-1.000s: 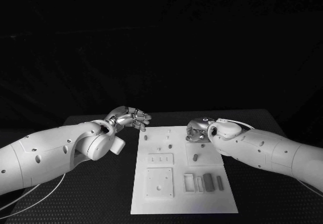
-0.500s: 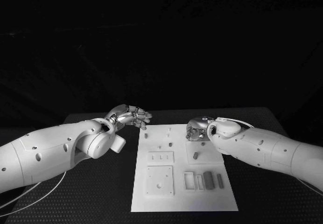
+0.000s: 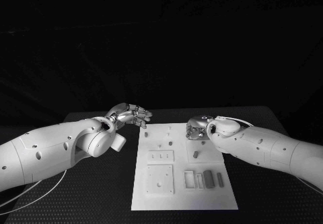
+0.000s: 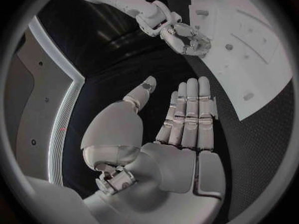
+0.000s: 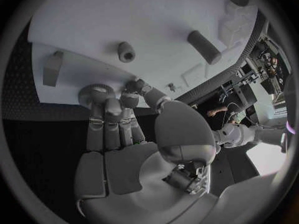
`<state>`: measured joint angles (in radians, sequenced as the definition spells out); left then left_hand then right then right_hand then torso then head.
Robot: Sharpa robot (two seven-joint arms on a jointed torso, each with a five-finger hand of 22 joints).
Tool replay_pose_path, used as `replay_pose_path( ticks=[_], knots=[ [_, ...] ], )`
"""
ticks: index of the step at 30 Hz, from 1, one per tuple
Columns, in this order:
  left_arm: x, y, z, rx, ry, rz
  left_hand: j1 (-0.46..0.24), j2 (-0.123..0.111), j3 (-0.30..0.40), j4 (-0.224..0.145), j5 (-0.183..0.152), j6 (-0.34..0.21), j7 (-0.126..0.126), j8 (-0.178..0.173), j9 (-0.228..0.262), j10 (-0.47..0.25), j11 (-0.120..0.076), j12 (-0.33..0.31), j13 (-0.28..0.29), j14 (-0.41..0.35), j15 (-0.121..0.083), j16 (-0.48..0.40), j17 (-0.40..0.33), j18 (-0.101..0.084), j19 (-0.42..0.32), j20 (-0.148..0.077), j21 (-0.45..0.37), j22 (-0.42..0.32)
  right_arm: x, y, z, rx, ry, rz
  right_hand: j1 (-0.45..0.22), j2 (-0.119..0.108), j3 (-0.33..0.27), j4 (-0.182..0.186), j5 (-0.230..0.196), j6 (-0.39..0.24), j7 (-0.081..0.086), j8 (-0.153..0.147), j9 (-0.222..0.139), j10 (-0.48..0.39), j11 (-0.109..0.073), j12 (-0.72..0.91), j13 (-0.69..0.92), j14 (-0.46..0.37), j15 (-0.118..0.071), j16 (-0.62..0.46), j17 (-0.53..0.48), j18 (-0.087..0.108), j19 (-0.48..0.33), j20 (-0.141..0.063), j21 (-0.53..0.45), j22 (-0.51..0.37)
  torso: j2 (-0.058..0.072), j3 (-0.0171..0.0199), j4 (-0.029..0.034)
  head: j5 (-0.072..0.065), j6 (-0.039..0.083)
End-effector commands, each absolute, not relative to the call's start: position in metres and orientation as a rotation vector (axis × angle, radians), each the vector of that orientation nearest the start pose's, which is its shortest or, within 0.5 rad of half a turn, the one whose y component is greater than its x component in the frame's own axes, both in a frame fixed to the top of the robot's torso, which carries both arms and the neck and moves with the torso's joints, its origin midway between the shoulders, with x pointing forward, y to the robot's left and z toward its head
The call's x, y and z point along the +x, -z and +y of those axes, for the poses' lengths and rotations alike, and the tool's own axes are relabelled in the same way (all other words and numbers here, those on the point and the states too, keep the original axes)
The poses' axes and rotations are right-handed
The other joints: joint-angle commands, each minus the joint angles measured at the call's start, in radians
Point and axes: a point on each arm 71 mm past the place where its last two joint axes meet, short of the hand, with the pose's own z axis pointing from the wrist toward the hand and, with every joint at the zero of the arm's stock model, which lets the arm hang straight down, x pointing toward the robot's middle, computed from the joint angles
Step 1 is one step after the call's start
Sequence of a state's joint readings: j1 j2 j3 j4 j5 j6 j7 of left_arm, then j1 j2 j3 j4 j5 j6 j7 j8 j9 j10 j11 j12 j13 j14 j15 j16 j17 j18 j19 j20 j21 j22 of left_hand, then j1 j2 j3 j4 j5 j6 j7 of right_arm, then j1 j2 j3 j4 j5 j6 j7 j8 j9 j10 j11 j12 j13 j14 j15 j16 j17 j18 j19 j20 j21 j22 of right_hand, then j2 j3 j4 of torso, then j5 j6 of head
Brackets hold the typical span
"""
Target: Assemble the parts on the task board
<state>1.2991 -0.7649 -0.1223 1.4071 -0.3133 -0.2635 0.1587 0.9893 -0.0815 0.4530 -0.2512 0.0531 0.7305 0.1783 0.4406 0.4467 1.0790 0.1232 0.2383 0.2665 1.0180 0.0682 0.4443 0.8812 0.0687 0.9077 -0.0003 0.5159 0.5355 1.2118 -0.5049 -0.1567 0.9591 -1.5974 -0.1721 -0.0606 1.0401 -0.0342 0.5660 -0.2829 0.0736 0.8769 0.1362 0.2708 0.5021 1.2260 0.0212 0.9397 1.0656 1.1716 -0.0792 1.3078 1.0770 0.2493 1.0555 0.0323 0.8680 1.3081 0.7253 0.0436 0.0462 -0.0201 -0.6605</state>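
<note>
The left hand (image 3: 129, 115) hovers over the dark surface (image 3: 101, 186) just off the task board's (image 3: 185, 205) far left corner, its fingers (image 4: 190, 112) straight, apart and holding nothing. Grey cylinders lie beside the board's near right trays, and pegs (image 3: 196, 154) stand further back. The right hand (image 3: 196, 128) rests at the board's far right edge, fingers (image 5: 109, 119) curled onto it; whether they pinch anything cannot be told.
</note>
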Motion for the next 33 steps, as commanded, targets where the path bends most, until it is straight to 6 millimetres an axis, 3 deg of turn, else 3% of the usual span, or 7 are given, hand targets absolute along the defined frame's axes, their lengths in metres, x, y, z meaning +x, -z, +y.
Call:
replay_pose_path(
  ticks=[1,9,18,23,27,33],
  knots=[
    [0.515,0.174,0.196,-0.803,1.312,1.708,-0.006,0.003,-0.001,0.004,-0.002,0.004,0.0,-0.006,0.002,-0.002,0.003,-0.004,0.002,-0.005,-0.001,-0.007,0.001,0.007,0.0,-0.009,-0.004,0.0,0.559,0.257,-0.19,-0.39,-0.301,1.852,-0.001,0.012,0.0,-0.005,0.007,0.007,-0.001,-0.003,0.0,0.009,0.0,0.006,0.002,-0.004,-0.004,0.006,0.001,0.012,-0.002,-0.009,0.006,0.024,0.0,-0.0003,-0.0008,0.0,-0.003],
    [0.515,0.174,0.194,-0.801,1.314,1.709,-0.006,0.004,-0.001,0.003,-0.002,0.004,0.0,-0.007,0.003,-0.001,0.003,-0.005,0.003,-0.005,-0.001,-0.007,0.002,0.006,0.0,-0.01,-0.005,0.001,0.559,0.256,-0.189,-0.401,-0.277,1.838,0.01,0.039,0.003,-0.008,0.006,0.033,-0.007,0.007,0.007,0.015,-0.005,0.017,0.004,-0.002,-0.008,0.021,-0.001,0.012,-0.003,-0.012,0.021,0.024,0.0,-0.0014,0.0003,-0.002,-0.004],
    [0.516,0.174,0.194,-0.8,1.313,1.707,-0.006,0.004,-0.002,0.003,-0.002,0.004,0.0,-0.008,0.003,-0.001,0.003,-0.006,0.004,-0.005,-0.001,-0.007,0.002,0.005,0.001,-0.011,-0.005,0.001,0.559,0.255,-0.187,-0.404,-0.276,1.816,0.024,0.055,-0.001,-0.009,0.006,0.078,-0.022,0.027,0.022,0.031,-0.019,0.031,0.005,0.004,-0.021,0.044,-0.004,0.012,0.001,-0.02,0.044,0.023,-0.001,-0.0023,-0.0007,-0.003,-0.006],
    [0.516,0.173,0.195,-0.801,1.311,1.705,-0.006,0.004,-0.001,0.002,-0.002,0.004,0.0,-0.008,0.004,-0.001,0.003,-0.007,0.005,-0.004,-0.001,-0.008,0.003,0.004,0.001,-0.012,-0.005,0.001,0.558,0.252,-0.184,-0.389,-0.284,1.779,0.019,0.055,-0.006,-0.007,0.006,0.088,-0.026,0.03,0.027,0.037,-0.023,0.037,0.006,0.008,-0.024,0.053,-0.005,0.012,0.004,-0.022,0.052,0.023,-0.001,-0.0026,-0.0015,-0.002,-0.004],
    [0.516,0.173,0.197,-0.802,1.308,1.702,-0.005,0.003,-0.002,0.002,-0.002,0.004,0.0,-0.009,0.004,-0.001,0.003,-0.007,0.005,-0.004,-0.001,-0.008,0.003,0.004,0.001,-0.012,-0.005,0.001,0.557,0.247,-0.182,-0.382,-0.289,1.725,0.008,0.039,-0.012,-0.004,0.006,0.091,-0.027,0.03,0.029,0.039,-0.024,0.039,0.006,0.009,-0.025,0.056,-0.007,0.012,0.006,-0.022,0.056,0.022,-0.001,-0.0036,-0.0014,-0.003,0.001],
    [0.517,0.173,0.199,-0.806,1.301,1.698,-0.005,0.003,-0.002,0.001,-0.002,0.004,0.0,-0.009,0.005,-0.001,0.003,-0.008,0.006,-0.004,-0.001,-0.008,0.003,0.003,0.001,-0.013,-0.006,0.001,0.56,0.235,-0.178,-0.377,-0.283,1.658,0.007,0.032,-0.008,-0.004,0.007,0.099,-0.03,0.032,0.033,0.048,-0.027,0.043,0.005,0.015,-0.027,0.062,-0.011,0.012,0.012,-0.026,0.062,0.021,-0.002,-0.0021,-0.0022,0.002,0.007]
  ],
)
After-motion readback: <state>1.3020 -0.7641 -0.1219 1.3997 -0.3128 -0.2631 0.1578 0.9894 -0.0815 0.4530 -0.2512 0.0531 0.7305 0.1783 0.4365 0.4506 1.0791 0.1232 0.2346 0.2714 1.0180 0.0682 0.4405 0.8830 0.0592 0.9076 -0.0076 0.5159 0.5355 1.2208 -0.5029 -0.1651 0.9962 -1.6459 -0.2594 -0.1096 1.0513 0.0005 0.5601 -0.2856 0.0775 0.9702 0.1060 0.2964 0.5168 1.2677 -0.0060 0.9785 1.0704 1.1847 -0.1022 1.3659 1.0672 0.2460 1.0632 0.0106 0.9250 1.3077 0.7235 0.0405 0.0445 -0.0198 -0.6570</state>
